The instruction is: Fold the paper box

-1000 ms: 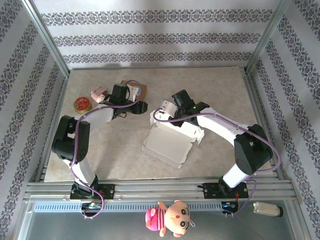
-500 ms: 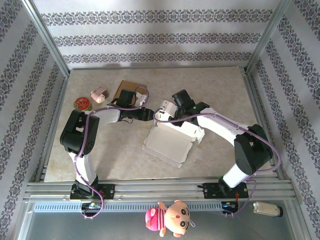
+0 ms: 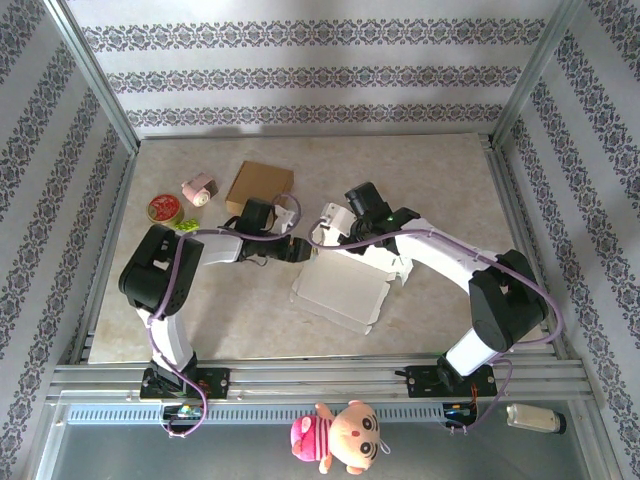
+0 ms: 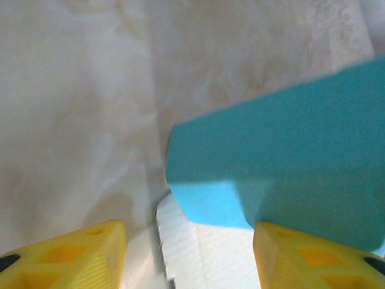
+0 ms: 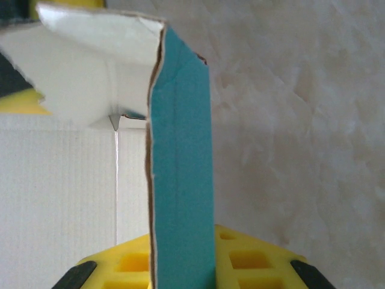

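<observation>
Paper box (image 3: 340,290) mid-table, base flat, white inside up. Clamped in right gripper (image 5: 180,274): teal flap (image 5: 180,150), stood upright at box's far-left corner, pinched thin betw. both yellow fingers. Left gripper (image 4: 189,265) released, jaws well apart, hovering at same corner w/ flap's teal face just ahead; nothing gripped.

Risks, as judged:
- Closing left jaws too early: flap crushed or creased off its score line instead of tucked.
- Pushing left arm in further against fixed right clamp: tear at corner, esp. by white tab (image 5: 90,66) w/ jagged edge.
- Two grippers crowded at one corner: finger-to-finger knock, flap bent flat.
- No hold on base: whole box prob. sliding to near-right under a sideways shove; light card on smooth tabletop (image 3: 450,180).
- Letting go on right before fold locks: flap likely springing back down.

Around: brown carton (image 3: 258,183) just far of left arm's wrist, close enough to clip on a retreat. Pink-white roll (image 3: 200,188), red round tin (image 3: 162,209) and small green-yellow item (image 3: 186,226) at far-left, well apart from box, not in way. Plush doll (image 3: 340,435) and grey cylinder (image 3: 535,417) off table at near rail, no bearing on fold. Main obstruction: arms' own crowding over that one corner.
</observation>
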Controlling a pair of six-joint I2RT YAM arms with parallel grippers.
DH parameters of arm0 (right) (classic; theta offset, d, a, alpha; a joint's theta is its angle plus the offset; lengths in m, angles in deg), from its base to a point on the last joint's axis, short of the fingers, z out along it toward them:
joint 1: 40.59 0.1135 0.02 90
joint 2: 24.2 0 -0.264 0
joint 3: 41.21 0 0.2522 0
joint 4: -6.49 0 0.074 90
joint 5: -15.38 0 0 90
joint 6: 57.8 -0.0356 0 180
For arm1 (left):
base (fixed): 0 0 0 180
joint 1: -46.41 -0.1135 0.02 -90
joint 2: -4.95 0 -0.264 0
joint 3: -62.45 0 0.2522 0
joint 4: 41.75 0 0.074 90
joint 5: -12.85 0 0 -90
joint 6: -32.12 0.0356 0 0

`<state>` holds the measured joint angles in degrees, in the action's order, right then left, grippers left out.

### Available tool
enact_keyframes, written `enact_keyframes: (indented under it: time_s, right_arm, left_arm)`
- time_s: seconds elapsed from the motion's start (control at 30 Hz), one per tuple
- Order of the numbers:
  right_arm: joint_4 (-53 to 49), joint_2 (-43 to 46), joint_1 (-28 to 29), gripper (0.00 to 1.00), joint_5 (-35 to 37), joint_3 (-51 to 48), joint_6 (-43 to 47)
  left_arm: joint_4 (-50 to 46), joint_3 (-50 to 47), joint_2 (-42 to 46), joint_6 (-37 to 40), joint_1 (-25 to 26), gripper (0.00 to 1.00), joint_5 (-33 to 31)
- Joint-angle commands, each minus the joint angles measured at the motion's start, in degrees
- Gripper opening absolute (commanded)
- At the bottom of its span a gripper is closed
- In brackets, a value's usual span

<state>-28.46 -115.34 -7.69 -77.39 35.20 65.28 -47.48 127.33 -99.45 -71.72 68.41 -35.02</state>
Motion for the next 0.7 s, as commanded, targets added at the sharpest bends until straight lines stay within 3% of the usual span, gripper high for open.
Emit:
enact_keyframes:
  time_s: [0.0, 0.3, 0.5, 0.67]
  right_arm:
    - [0.04, 1.17, 0.67, 0.18, 0.66, -1.51, 0.76]
    - [-0.72, 1.04, 0.88, 0.19, -0.06, -1.04, 0.89]
    - [-0.94, 0.35, 1.53, 0.3, 0.81, -1.03, 1.2]
    - [-0.57, 1.56, 1.93, 0.39, -0.4, -1.05, 0.46]
  left_arm:
    - [6.28, -2.4, 5.26, 7.15, 0.76, 0.58, -2.86]
    - [9.47, -2.56, 5.13, 24.18, 1.3, 0.58, -5.1]
    - [11.3, -0.91, 3.3, 24.29, 1.38, 0.58, -2.4]
    - [12.8, -1.29, 3.43, 22.6, 3.23, 0.45, -2.94]
